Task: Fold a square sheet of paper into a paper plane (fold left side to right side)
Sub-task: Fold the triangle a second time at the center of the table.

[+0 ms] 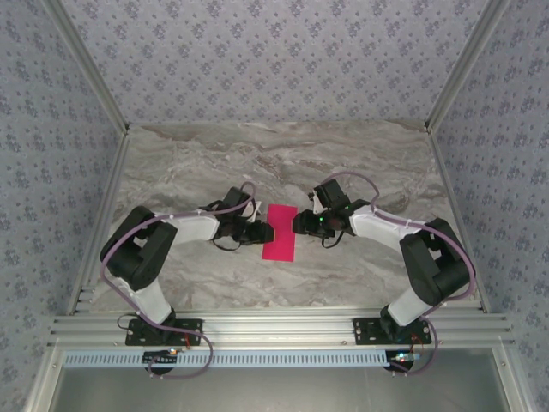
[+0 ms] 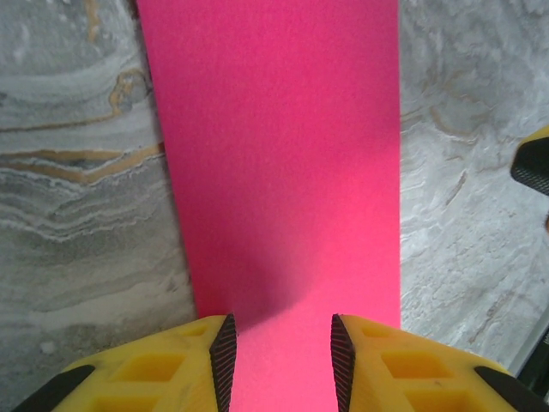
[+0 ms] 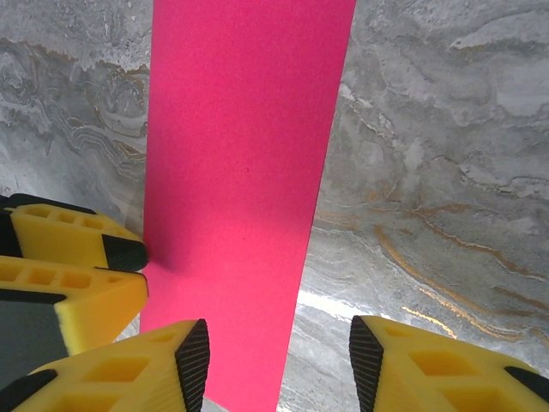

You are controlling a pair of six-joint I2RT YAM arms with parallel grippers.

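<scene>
Paper: narrow rectangle, so left-to-right half fold looks done imo. Lies flat mid surface, between both arms. Left gripper parted over one long edge, nothing pinched. Right gripper released too, straddling opposite edge. No nose folds or wings yet, so most of plane left.

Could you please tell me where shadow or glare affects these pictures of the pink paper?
Left wrist view: a soft dark shadow lies on the pink paper just ahead of the left tool, and the rest is unevenly lit. Right wrist view: a bright glare streak sits on the marble table beside the paper's right edge. Top view: even, soft light with no glare.
</scene>
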